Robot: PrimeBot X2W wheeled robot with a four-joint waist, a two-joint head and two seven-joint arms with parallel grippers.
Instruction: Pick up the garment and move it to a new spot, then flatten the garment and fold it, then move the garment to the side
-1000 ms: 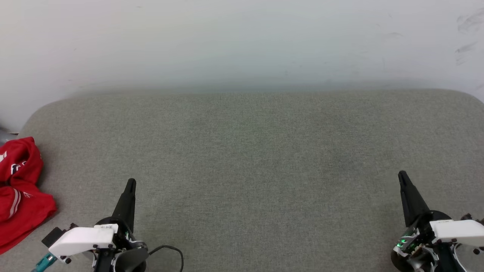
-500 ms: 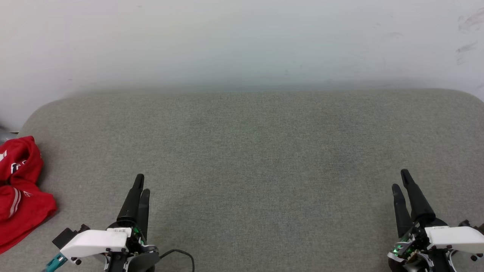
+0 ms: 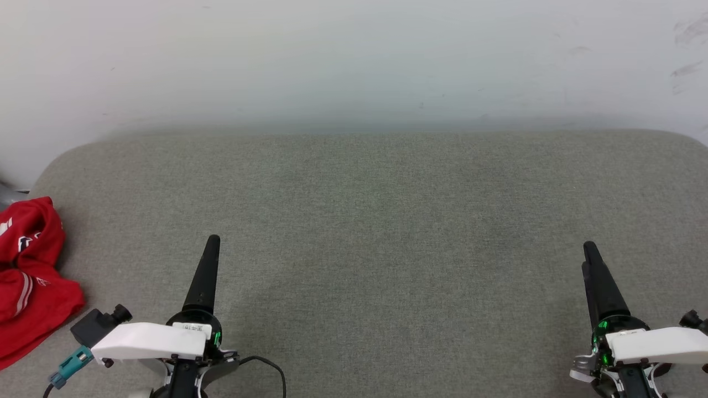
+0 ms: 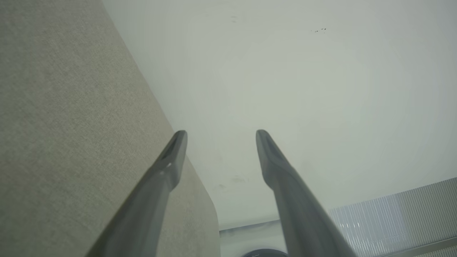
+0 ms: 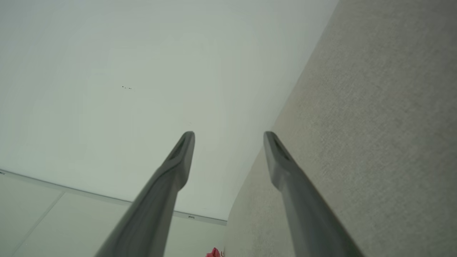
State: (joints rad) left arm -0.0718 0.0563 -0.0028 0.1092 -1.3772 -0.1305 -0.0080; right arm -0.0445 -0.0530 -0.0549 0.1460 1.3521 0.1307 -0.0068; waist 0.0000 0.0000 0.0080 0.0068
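Black fingers of the left claw [image 4: 221, 132] stand wide apart in its wrist view, gripping nothing. The right claw [image 5: 229, 134] is spread just as wide and is also empty. From the head, each claw's fingers nearly line up as one spike over the grey woven cushion [image 3: 387, 221]. A label [image 3: 191, 327] on the left wrist is too small to read. The red shirt [image 3: 27, 276] lies crumpled at the cushion's left edge, well apart from both claws, its white marks illegible. The left wrist view adds a ribbed panel [image 4: 392, 214] below the white wall [image 4: 285, 71].
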